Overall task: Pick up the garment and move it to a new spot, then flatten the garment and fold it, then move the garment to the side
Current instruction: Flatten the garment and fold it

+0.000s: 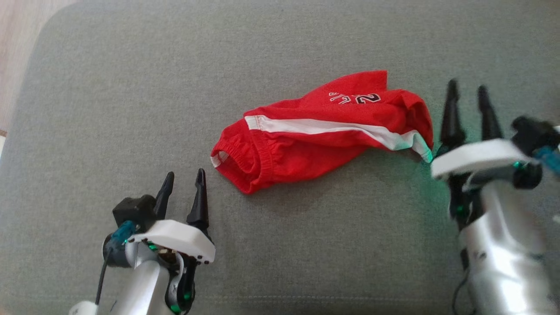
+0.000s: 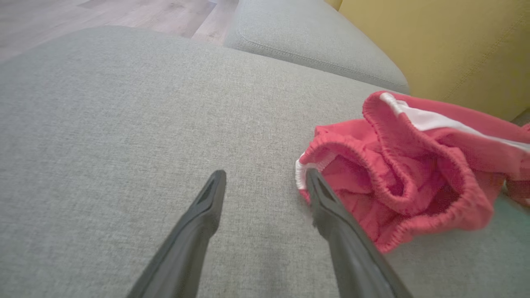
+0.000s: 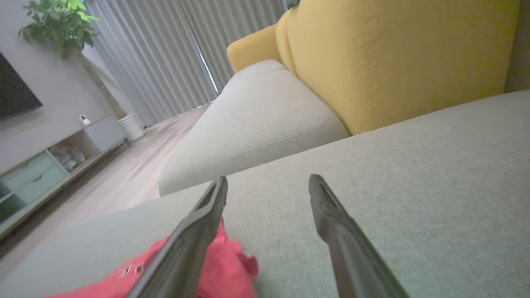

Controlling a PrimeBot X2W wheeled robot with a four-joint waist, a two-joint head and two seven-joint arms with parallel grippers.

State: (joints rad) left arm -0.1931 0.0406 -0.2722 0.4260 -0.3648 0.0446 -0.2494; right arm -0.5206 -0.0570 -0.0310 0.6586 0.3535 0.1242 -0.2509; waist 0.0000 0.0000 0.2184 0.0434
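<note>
garment (image 1: 323,127) = red shorts, lay crumpled on the grey woven cushion (image 1: 131,87), between both grippers. Elastic waistband end sat just past the left gripper (image 1: 185,173) tips, to its right; leg-hem end sat just left of the right gripper (image 1: 467,86). Both grippers were spread wide, gripping nothing. White side stripe; print looked like "22", upside down, rest unreadable. Yellow backrest (image 3: 393,62) beyond.

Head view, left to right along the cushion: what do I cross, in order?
left pincer → red shorts → right pincer
</note>
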